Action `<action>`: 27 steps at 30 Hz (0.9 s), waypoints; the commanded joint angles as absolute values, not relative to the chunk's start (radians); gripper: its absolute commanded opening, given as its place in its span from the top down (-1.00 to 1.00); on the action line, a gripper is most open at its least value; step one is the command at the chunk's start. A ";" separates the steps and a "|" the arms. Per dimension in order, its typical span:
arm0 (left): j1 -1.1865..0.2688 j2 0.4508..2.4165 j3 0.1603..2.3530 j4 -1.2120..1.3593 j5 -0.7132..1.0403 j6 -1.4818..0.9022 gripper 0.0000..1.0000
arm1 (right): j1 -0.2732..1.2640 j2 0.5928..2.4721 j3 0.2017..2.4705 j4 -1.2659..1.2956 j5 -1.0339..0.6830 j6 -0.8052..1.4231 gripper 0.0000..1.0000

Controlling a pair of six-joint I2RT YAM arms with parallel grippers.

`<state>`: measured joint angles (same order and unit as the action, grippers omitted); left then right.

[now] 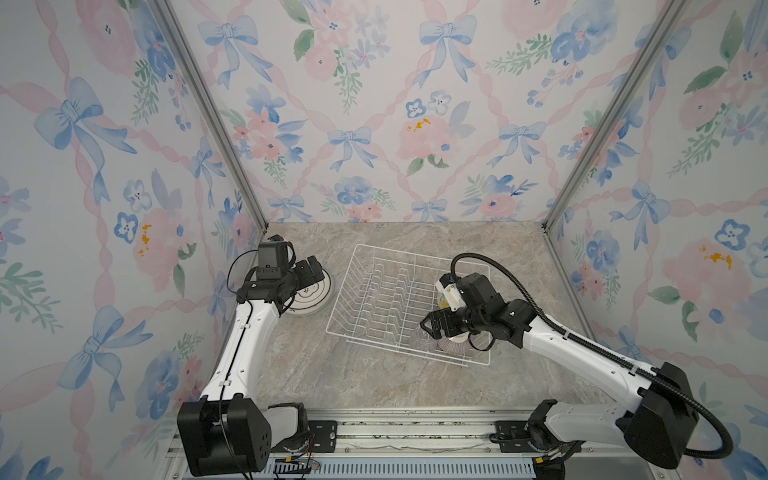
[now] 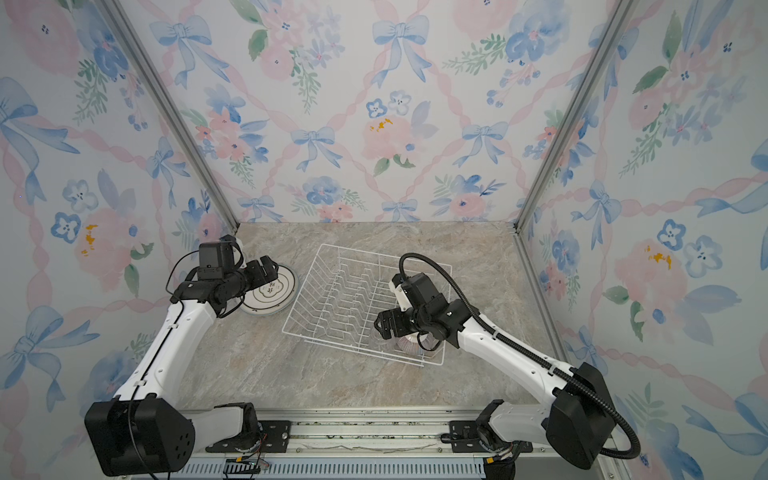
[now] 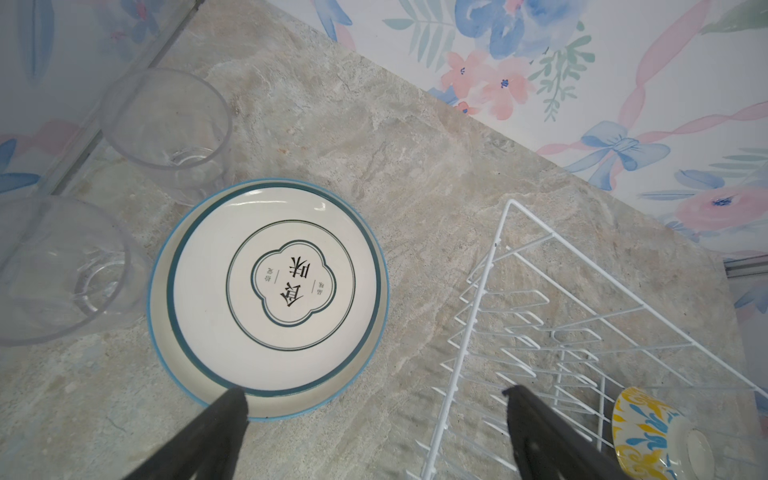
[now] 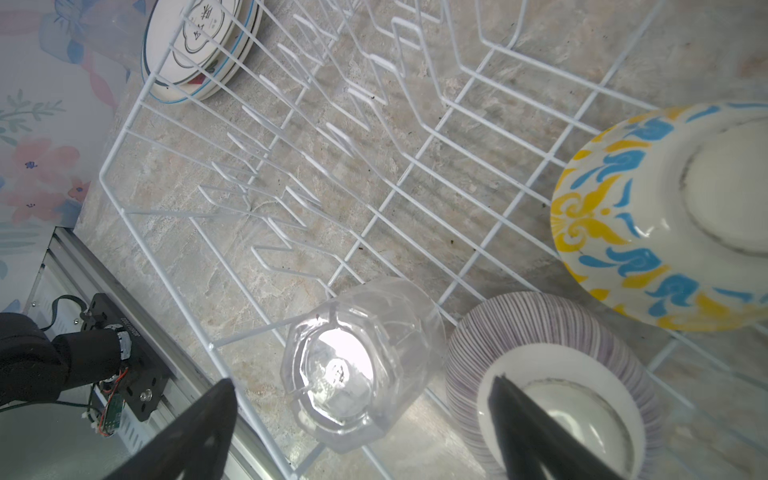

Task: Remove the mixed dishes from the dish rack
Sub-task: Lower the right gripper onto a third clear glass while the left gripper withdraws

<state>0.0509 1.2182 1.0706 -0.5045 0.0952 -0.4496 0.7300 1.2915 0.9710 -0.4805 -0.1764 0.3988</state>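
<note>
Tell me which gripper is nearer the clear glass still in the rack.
Right. The right gripper hangs open just above that glass; the left gripper is open over the plate stack, outside the rack.

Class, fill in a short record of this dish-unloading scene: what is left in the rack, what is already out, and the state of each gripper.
In rack: dish rack holds one clear glass, grey-striped bowl, yellow-blue floral bowl, all upside down
Out on counter: stack of plates, two clear glasses
Left gripper: open, above the plates
Right gripper: open, over the racked glass
</note>
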 commanded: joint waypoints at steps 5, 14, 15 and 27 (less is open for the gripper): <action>0.040 1.167 1.037 -0.482 0.110 -0.462 -0.96 | 0.778 1.364 1.014 -0.540 -0.177 0.394 -0.94; 0.036 1.163 1.030 -0.475 0.120 -0.462 -0.96 | 0.816 1.422 1.049 -0.558 -0.135 0.401 -0.93; 0.036 1.162 1.028 -0.472 0.119 -0.461 -0.96 | 0.819 1.427 1.051 -0.558 -0.135 0.400 -0.93; 0.027 1.163 1.005 -0.459 0.133 -0.469 -0.96 | 0.853 1.468 1.083 -0.584 -0.050 0.399 -0.99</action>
<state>0.0357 1.1805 1.0168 -0.4706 0.1173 -0.4576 0.8360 1.4494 1.0519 -0.5468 -0.0967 0.3996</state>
